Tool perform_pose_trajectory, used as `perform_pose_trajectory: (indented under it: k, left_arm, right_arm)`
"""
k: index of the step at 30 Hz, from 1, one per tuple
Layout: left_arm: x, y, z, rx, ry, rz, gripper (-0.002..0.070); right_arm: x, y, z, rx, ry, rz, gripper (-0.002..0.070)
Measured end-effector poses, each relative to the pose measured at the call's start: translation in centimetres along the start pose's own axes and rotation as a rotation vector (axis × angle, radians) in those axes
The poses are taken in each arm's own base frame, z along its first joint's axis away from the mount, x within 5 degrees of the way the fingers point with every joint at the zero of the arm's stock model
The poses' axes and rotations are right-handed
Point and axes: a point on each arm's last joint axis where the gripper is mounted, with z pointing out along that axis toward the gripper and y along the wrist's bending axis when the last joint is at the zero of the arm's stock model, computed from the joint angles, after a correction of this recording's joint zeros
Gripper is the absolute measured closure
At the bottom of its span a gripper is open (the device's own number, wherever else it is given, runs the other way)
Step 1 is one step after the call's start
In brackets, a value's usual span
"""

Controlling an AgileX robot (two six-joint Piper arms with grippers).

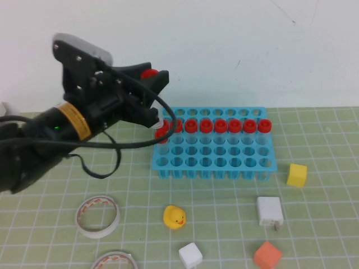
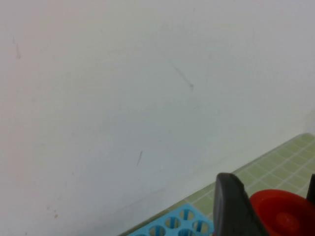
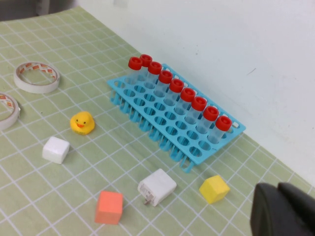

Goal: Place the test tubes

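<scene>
A blue test-tube rack (image 1: 224,163) stands mid-table, with several red-capped tubes (image 1: 220,125) upright in one row near its back. Another tube (image 1: 161,135) stands at the rack's left end. My left gripper (image 1: 152,79) hovers above that left end, shut on a red-capped test tube (image 1: 148,73). In the left wrist view the red cap (image 2: 283,216) sits between the dark fingers (image 2: 231,206), with rack holes (image 2: 173,223) below. My right gripper (image 3: 279,209) is outside the high view, fingers pressed together and holding nothing, above the mat past the rack's (image 3: 167,132) right end.
In front of the rack lie a yellow cube (image 1: 297,175), a white charger (image 1: 270,211), an orange cube (image 1: 267,255), a white cube (image 1: 190,255) and a yellow duck (image 1: 174,217). Two tape rolls (image 1: 98,216) (image 1: 115,260) sit front left. A white wall rises behind.
</scene>
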Motion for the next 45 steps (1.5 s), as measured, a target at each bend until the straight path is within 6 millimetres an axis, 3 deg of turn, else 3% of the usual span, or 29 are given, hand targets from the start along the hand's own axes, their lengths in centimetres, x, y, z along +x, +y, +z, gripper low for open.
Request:
perform_pose_trajectory:
  k: [14,19,35,45]
  left_arm:
    - [8.7,3.9,5.8,0.023,0.005,0.011,0.0414]
    - [10.8,4.7,7.3,0.036,-0.004,0.000,0.0414]
    - [14.0,6.2,8.9,0.008,0.014,0.038,0.0414]
    - [15.1,6.6,9.4,0.009,0.018,0.030,0.0414]
  right_arm:
    - [0.0,0.0,0.0,0.000,0.000,0.000,0.0676]
    - [0.0,0.0,0.0,0.000,0.000,0.000,0.0676]
    - [0.0,0.0,0.0,0.000,0.000,0.000,0.0676]
    - [0.0,0.0,0.0,0.000,0.000,0.000,0.0676]
